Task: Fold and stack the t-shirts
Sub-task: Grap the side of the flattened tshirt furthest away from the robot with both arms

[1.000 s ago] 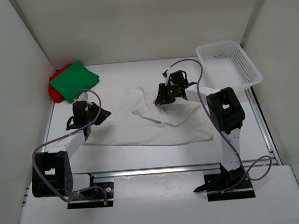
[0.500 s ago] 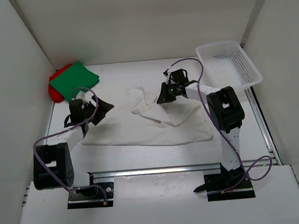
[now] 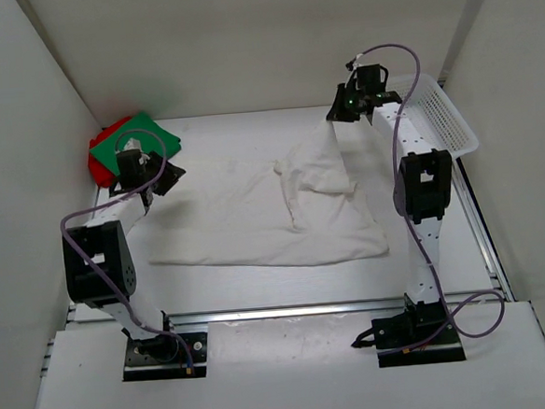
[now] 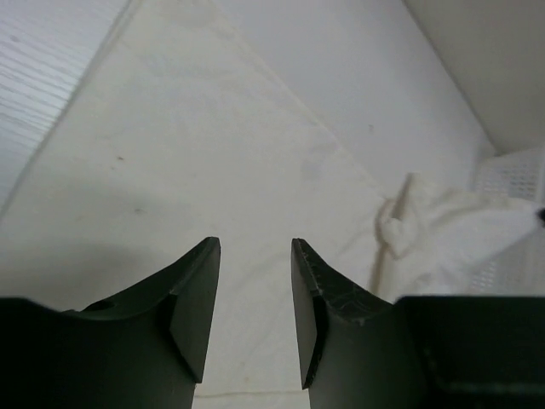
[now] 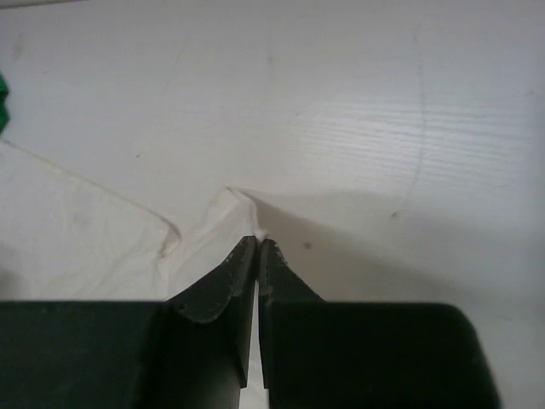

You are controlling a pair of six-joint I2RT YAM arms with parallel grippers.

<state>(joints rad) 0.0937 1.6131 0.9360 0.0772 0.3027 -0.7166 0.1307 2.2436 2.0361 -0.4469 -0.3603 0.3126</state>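
The white t-shirt [image 3: 255,220] is lying spread and rumpled across the middle of the table [image 3: 259,282]. The right gripper [image 5: 258,243] is pinching one edge of it between closed jaws, holding that cloth raised in a ridge toward the far right, just beside the white mesh basket [image 3: 454,131]. This looks like the straightening step ahead of the first fold. The left gripper [image 4: 255,249] is hanging over the shirt's left part, jaws moderately apart and gripping nothing. The next move probably calls for it to take the opposite edge so the shirt can be pulled flat. The green t-shirt [image 3: 150,132] is sitting folded on the red t-shirt [image 3: 97,159] in the far-left corner, close enough that the left arm could snag that stack.
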